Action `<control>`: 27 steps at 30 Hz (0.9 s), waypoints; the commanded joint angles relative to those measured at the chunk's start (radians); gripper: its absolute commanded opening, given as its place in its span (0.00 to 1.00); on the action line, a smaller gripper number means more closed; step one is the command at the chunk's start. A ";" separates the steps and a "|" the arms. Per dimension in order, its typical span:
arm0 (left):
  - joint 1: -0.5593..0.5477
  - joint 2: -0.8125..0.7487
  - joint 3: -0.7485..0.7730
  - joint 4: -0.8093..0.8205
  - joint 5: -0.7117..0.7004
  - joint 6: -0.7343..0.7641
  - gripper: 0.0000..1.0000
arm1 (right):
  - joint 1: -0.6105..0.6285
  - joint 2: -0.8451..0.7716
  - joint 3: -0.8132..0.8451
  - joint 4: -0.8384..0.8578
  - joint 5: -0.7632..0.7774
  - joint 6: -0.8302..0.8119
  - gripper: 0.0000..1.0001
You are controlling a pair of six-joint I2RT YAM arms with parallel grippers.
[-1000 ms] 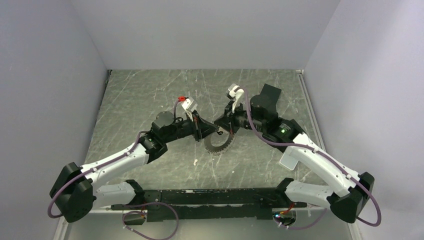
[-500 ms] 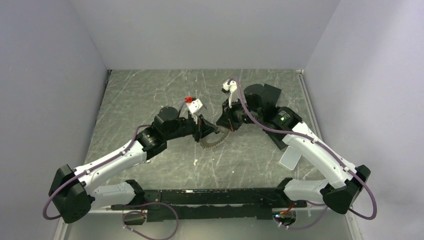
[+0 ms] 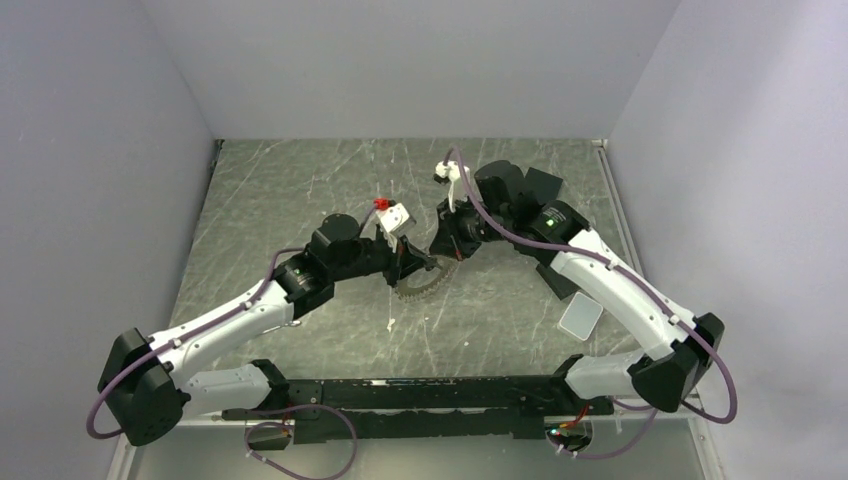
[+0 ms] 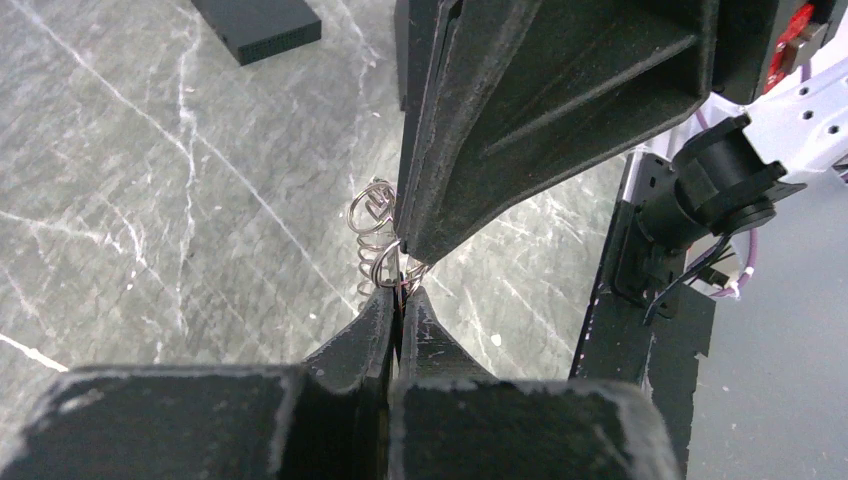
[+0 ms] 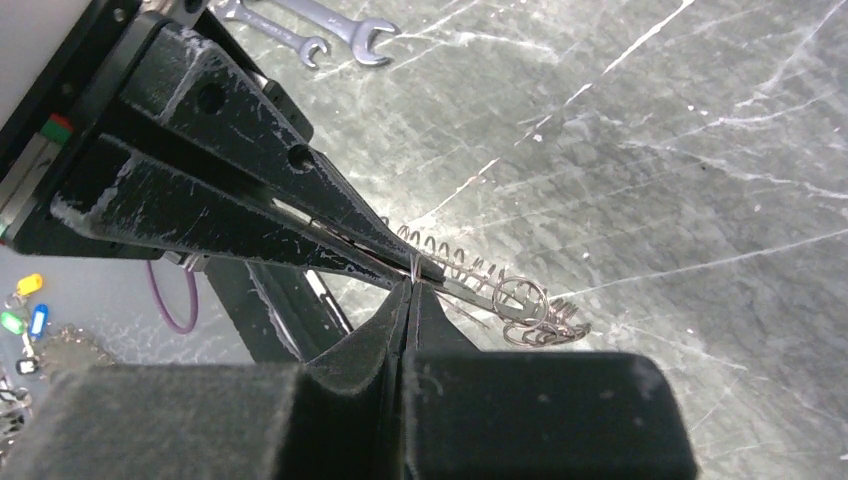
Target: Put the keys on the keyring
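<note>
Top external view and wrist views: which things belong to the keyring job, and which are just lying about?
Job: spiky-edged silver-grey metal keyring; left hand and right hand, both shut on it.
Lying about: two silver metal spanners; two flat black rectangular blocks; pale translucent square piece.

There are two robot arms, a left arm (image 3: 240, 315) and a right arm (image 3: 610, 285). Each arm has one pair of jaws, so that makes two pairs. There is one keyring (image 3: 420, 285). It has lots of little wire loops (image 5: 470, 270) along its edge, too small and too close together to count. Two flat black blocks lie on the worktop (image 3: 290, 190). There is one pale square thing (image 3: 580, 318) and one tiny white bit (image 3: 392, 323). The right wrist view shows two spanners (image 5: 345, 25). It also shows three little coloured tags (image 5: 30, 285): one yellow, one green and one blue.
</note>
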 commanded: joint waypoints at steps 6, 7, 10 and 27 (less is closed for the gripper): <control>0.009 -0.026 -0.004 -0.012 -0.108 0.070 0.00 | -0.034 0.062 0.098 -0.101 -0.041 0.051 0.00; 0.010 -0.026 -0.002 -0.024 -0.122 0.079 0.00 | -0.035 0.067 0.106 -0.110 -0.047 0.051 0.00; 0.009 -0.029 -0.002 -0.046 -0.152 0.100 0.00 | -0.037 0.084 0.124 -0.131 -0.069 0.054 0.00; -0.073 -0.023 0.018 -0.058 -0.223 0.259 0.00 | -0.081 0.163 0.167 -0.227 -0.198 0.052 0.00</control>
